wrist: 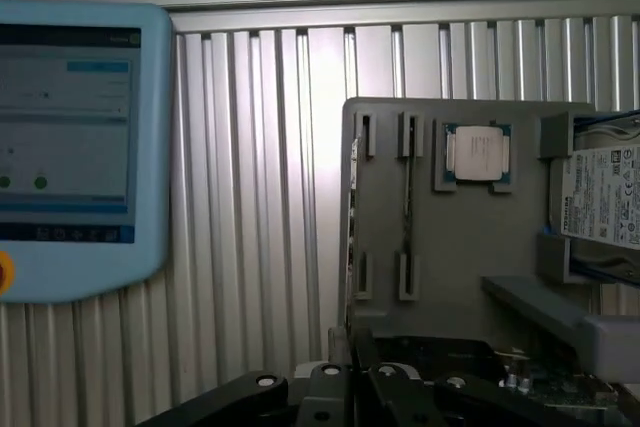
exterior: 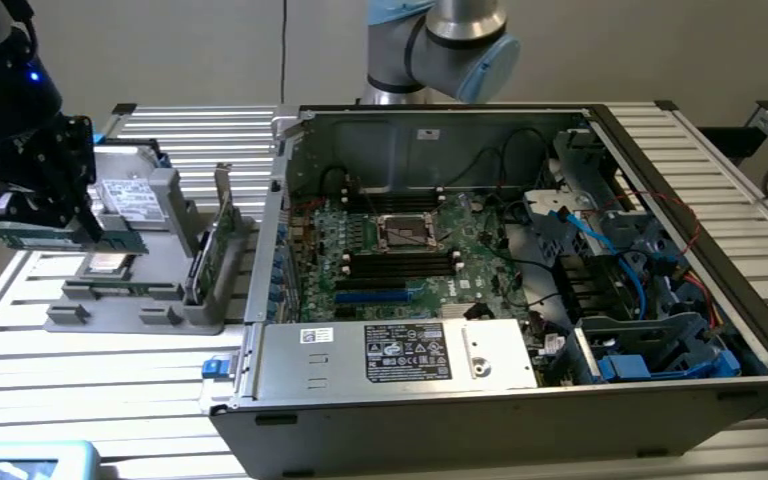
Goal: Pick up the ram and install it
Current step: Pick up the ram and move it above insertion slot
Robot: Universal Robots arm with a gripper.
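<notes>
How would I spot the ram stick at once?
At the exterior view's left of the open black computer case lies a grey plastic parts tray. Above it, black fingers pinch the ram, a thin, long green circuit-board stick; the larger green card nearby stands upright in the tray.

Ribbed metal table [exterior: 91, 350], matt grey plastic tray [exterior: 117, 315], green circuit-board ram [exterior: 31, 238]
</notes>
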